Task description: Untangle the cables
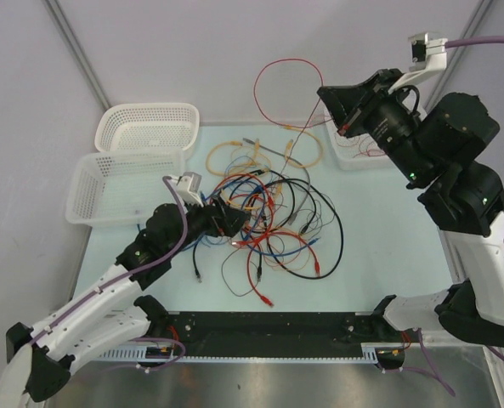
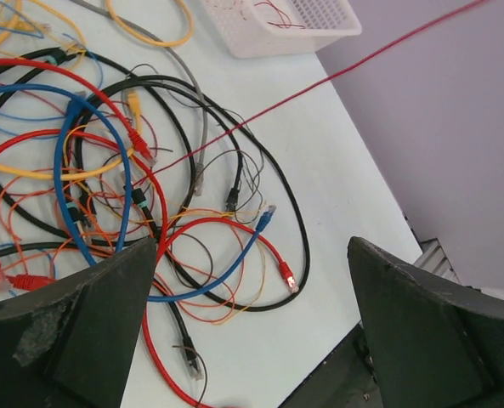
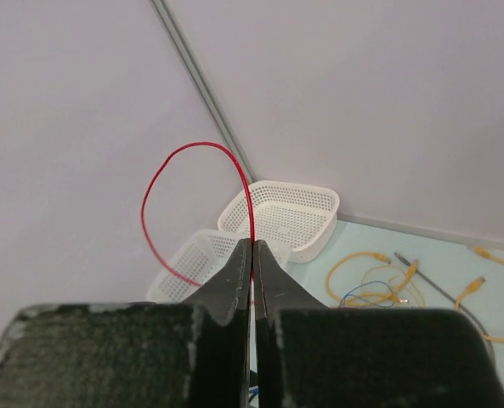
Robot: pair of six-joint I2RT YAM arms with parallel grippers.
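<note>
The cables (image 1: pixel 277 223) lie in a tangled pile of red, black, blue and orange wires on the pale table; they also show in the left wrist view (image 2: pixel 107 170). My left gripper (image 1: pixel 224 223) sits low at the pile's left edge, wide open and empty (image 2: pixel 252 327), over tangled cables next to a red plug end (image 2: pixel 287 276). My right gripper (image 1: pixel 325 93) is raised at the back right, shut on a thin red wire (image 3: pixel 194 146). That wire loops above the jaws (image 1: pixel 290 59) and runs taut down into the pile (image 2: pixel 362 61).
Two white mesh baskets (image 1: pixel 150 108) (image 1: pixel 82 191) stand at the back left. A third white basket (image 1: pixel 353 157) at the back right holds thin red wires. Yellow cables (image 1: pixel 235 153) lie loose behind the pile. A black rail (image 1: pixel 268 333) runs along the near edge.
</note>
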